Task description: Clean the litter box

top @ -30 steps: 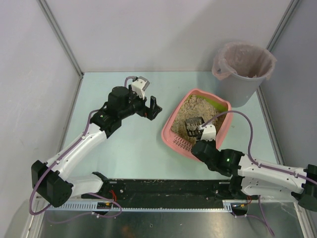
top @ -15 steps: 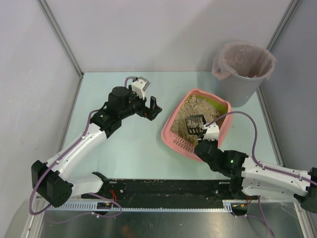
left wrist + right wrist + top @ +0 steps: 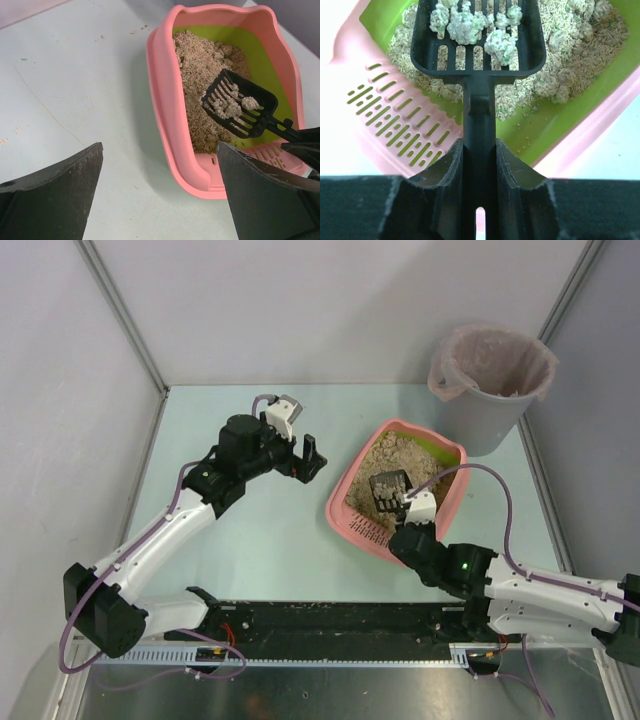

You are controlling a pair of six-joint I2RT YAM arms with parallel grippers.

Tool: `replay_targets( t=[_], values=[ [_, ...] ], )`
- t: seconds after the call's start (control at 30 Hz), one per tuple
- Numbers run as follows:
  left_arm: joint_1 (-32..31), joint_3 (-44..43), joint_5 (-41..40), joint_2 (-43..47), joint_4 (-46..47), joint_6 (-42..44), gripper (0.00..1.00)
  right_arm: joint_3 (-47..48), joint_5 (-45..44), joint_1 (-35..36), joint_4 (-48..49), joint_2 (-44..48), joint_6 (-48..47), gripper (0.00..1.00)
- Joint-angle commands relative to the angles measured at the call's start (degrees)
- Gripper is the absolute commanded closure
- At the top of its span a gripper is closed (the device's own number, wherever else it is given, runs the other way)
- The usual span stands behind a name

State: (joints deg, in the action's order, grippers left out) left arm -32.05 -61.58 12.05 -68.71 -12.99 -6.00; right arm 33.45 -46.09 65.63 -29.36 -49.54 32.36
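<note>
The pink litter box (image 3: 365, 532) sits right of the table's centre, with beige litter on a yellow-green lining. My right gripper (image 3: 412, 512) is shut on the handle of a black slotted scoop (image 3: 390, 488). The scoop hangs just above the litter, near the slotted end, and carries a few pale clumps (image 3: 465, 27). In the right wrist view the scoop (image 3: 477, 37) points away from the right gripper (image 3: 479, 150), over the litter. My left gripper (image 3: 308, 457) stands open and empty above the table, left of the box. Its wrist view shows the left gripper (image 3: 160, 150), the box wall (image 3: 165, 100) and the scoop (image 3: 240, 107).
A grey round bucket (image 3: 492, 385) lined with a pinkish bag stands at the back right, beyond the box's far corner. Side walls close in the pale green table (image 3: 250, 540) on the left and right. A few stray litter grains (image 3: 142, 27) lie beside the box.
The right gripper has shifted the scoop a little over the litter, lifting it slightly with clumps in it. The left arm has not moved.
</note>
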Motion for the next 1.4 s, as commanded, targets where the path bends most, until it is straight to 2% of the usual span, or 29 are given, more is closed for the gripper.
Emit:
replay_targets(
  t=[0.0, 0.03, 0.1, 0.13, 0.23, 0.27, 0.3, 0.33, 0.37, 0.4, 0.47, 0.53, 0.57, 0.67, 0.7, 0.77, 0.8, 0.87, 0.93, 1.07, 1.23, 1.37],
  values=[
    [0.3, -0.6, -0.5, 0.2, 1.0, -0.5, 0.0, 2.8, -8.1, 0.3, -3.3, -0.8, 5.0, 1.0],
    [0.2, -0.6, -0.6, 0.4, 1.0, -0.4, 0.0, 2.4, -6.1, -0.8, -3.1, 0.0, 3.4, 1.0],
    [0.3, -0.5, -1.2, 0.5, 0.9, -0.2, 0.0, 0.6, 2.1, -0.8, 4.5, 2.3, -3.7, 1.0],
    [0.3, -0.6, -1.2, 0.6, 1.0, -0.2, 0.0, 0.7, 1.7, 0.3, 6.0, 2.0, -4.2, 1.0],
    [0.2, -0.6, -0.6, 0.5, 0.9, -0.4, 0.0, 2.1, -7.1, -0.6, -3.2, 0.8, 3.7, 1.0],
    [0.3, -0.6, -0.5, 0.5, 1.0, -0.4, 0.0, 1.2, -4.0, -1.9, -1.3, 1.5, 0.9, 1.0],
    [0.3, -0.6, -1.1, 0.6, 1.0, -0.4, 0.0, 0.4, 3.9, -2.3, 5.4, 2.9, -2.4, 1.0],
    [0.2, -0.6, -1.2, 0.7, 1.0, -0.3, 0.01, -0.3, 5.5, -1.5, 7.3, 2.6, -5.6, 1.0],
    [0.2, -0.6, -1.2, 0.6, 1.0, -0.3, 0.0, 0.3, 3.5, -0.5, 6.4, 2.1, -4.5, 1.0],
    [0.3, -0.6, -1.2, 0.6, 0.8, -0.3, 0.0, 1.1, -3.7, -0.2, 1.0, 1.0, -2.7, 1.0],
    [0.3, -0.6, -0.9, 0.8, 1.0, -0.3, 0.0, 2.1, -6.7, -1.9, -3.2, 0.9, 2.3, 1.0],
    [0.2, -0.6, -1.2, 0.7, 0.9, -0.2, 0.0, 0.9, 2.4, -3.0, 3.5, 3.1, -3.4, 1.0],
    [0.3, -0.6, -1.3, 0.7, 0.9, -0.2, 0.0, 0.6, 3.8, -2.0, 5.2, 3.0, -5.3, 1.0],
    [0.2, -0.6, -0.9, 0.5, 1.0, -0.3, 0.0, 2.1, -6.5, -2.1, -3.0, 1.2, 0.7, 1.0],
    [0.3, -0.6, -0.8, 0.7, 0.9, -0.3, 0.0, 1.8, -3.6, -3.0, -2.3, 1.8, 0.9, 1.0],
    [0.2, -0.6, -1.3, 0.6, 0.9, -0.2, 0.0, 0.6, 4.3, -3.5, 3.9, 2.6, -4.8, 1.0],
    [0.2, -0.6, -1.4, 0.5, 0.9, -0.2, 0.0, 0.6, 4.8, -2.3, 5.4, 1.9, -5.5, 1.0],
    [0.2, -0.6, -1.4, 0.3, 0.8, -0.2, 0.0, 2.3, 0.5, -0.9, 2.2, -1.1, -3.8, 1.0],
    [0.3, -0.6, -1.6, 0.3, 0.9, -0.2, 0.0, 3.8, -1.1, -2.2, -1.2, -1.8, -4.0, 1.0],
    [0.4, -0.5, -3.4, 0.6, 1.0, 0.1, 0.0, 5.3, 8.5, -8.4, -1.4, 0.1, -6.1, 1.0],
    [0.9, -0.4, -4.3, 1.1, 0.9, 0.5, 0.0, 7.0, 9.9, -11.5, -5.3, 3.7, -5.1, 1.0],
    [1.0, -0.4, -4.4, 0.7, 1.0, 0.6, 0.0, 9.8, 19.2, -16.5, -8.0, 2.3, -8.4, 1.0]
  ],
)
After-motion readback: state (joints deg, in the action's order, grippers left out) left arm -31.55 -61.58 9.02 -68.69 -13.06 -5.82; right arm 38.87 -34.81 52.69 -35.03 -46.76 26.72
